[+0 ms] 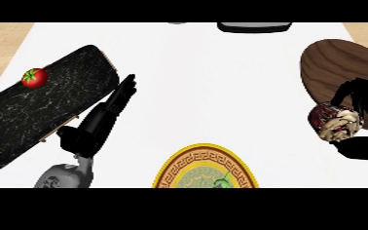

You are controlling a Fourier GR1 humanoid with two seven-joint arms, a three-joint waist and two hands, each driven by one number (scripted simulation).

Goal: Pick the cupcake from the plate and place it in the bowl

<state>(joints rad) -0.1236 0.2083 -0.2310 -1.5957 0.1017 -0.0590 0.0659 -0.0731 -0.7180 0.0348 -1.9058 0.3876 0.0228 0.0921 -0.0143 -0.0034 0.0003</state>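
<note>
counter [215,87]: white top, fills most of the view; wood-toned strips at the far left and far right edges.
black slab [50,107]: dark marbled board with a thin wood edge, lying diagonally at the left.
bowl [330,66]: brown wood-grain, at the right edge, partly cut off by the frame.
plate [173,168]: round, gold rim with a key-pattern band, green motif in the centre; lower middle, cut by the bottom band. Nothing on the part that shows.
left hand [97,126]: black, fingers straight and close together, pointing up and right beside the slab's lower edge; holds nothing.
right hand [356,146]: black, at the right edge, mostly out of frame; fingers curled round the cupcake, above and below it.
cupcake [334,122]: dark wrapper, cream and brown top, tipped on its side in the right hand; just below the bowl's near rim, well apart from the plate.
tomato [34,77]: red, green stem, on the slab's upper left end.
dark object [255,27]: black with a light edge, top centre, cut off; can't tell what it is.
text/brands: none readable.
</note>
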